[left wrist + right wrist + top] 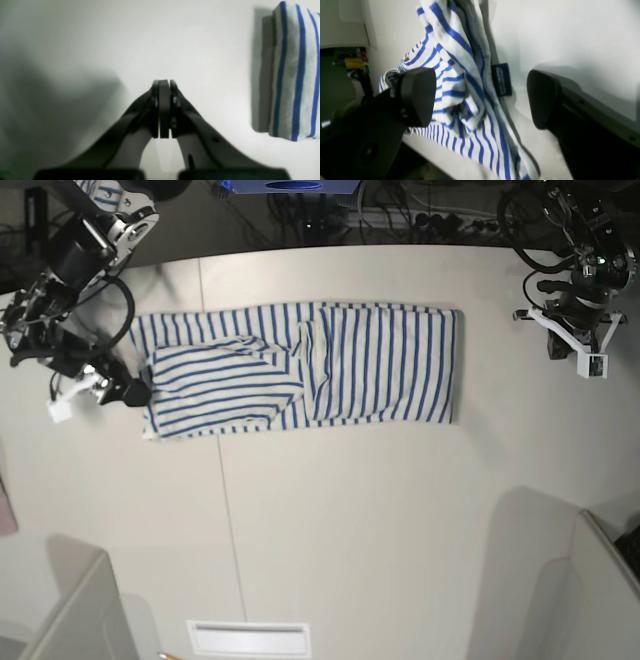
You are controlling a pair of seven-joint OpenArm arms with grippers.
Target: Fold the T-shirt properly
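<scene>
The right gripper gapes around the blue-striped white cotton T-shirt; the left gripper is pressed together, empty. Clamping several bunched layers could drag the fold crooked.

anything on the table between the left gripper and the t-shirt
Nothing: in the base view only bare table separates the shut left gripper from the T-shirt.

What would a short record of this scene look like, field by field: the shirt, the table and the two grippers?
T-shirt: white with blue stripes, lying flat on the table, partly folded
Dark label: showing at the neck
Table: pale, bare around the shirt
Left gripper: shut, holding nothing, away from the shirt
Right gripper: open, at the shirt's edge, cloth between its jaws
</scene>
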